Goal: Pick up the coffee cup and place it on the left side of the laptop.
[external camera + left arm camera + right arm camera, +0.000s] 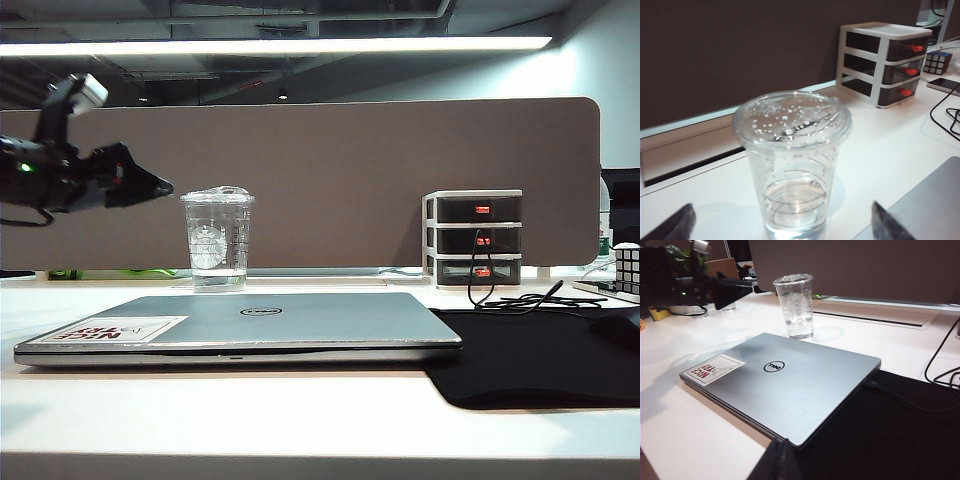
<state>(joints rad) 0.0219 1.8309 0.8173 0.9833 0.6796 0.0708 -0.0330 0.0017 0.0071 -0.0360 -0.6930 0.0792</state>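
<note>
The left gripper [785, 222] hangs with its fingers [677, 225] spread wide. Only their dark tips show in the left wrist view, either side of the coffee cup [792, 165], not touching it. The cup stands upright on the white counter [300, 410] with a little clear liquid at its bottom, just behind the closed laptop [250, 325]. Of the right gripper [780, 462] only one dark tip shows, cut off at the frame edge near the laptop's front corner, and its fingers are shut on nothing. A black mat [540, 360] lies beside the laptop, with drawers [473, 238] further back.
</note>
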